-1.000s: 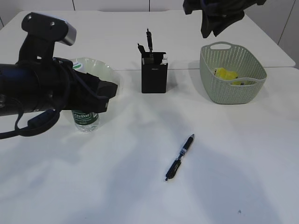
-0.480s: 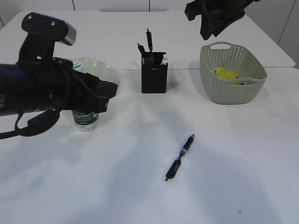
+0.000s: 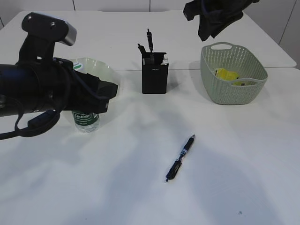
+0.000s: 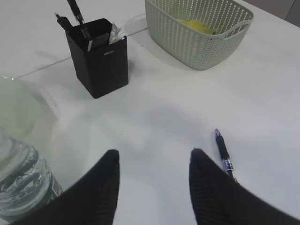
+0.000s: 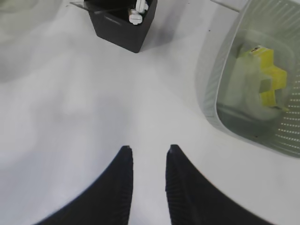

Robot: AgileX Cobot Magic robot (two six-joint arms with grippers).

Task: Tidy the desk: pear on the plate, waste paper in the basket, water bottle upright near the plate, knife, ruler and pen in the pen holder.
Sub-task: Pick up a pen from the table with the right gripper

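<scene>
A pale panelled wall [image 3: 112, 3] stands behind; a tiny dark speck [image 3: 240, 212] lies in front.

I see a plain white desk [image 3: 243, 154] under a matte black pen holder [image 3: 154, 78], a sage-green woven-look basket [image 3: 233, 87] with bright yellow waste paper [image 3: 226, 74] inside, and a pale green translucent plate [image 3: 101, 70]. My view shows the water bottle [image 3: 85, 120] clear with a dark green label lettered in white. The pen [image 3: 181, 157] on the desk is black with a dark blue band.

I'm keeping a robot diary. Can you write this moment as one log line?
pen: loose on desk | waste paper: in basket | water bottle: upright by plate | left gripper: open, empty | right gripper: open, empty
</scene>
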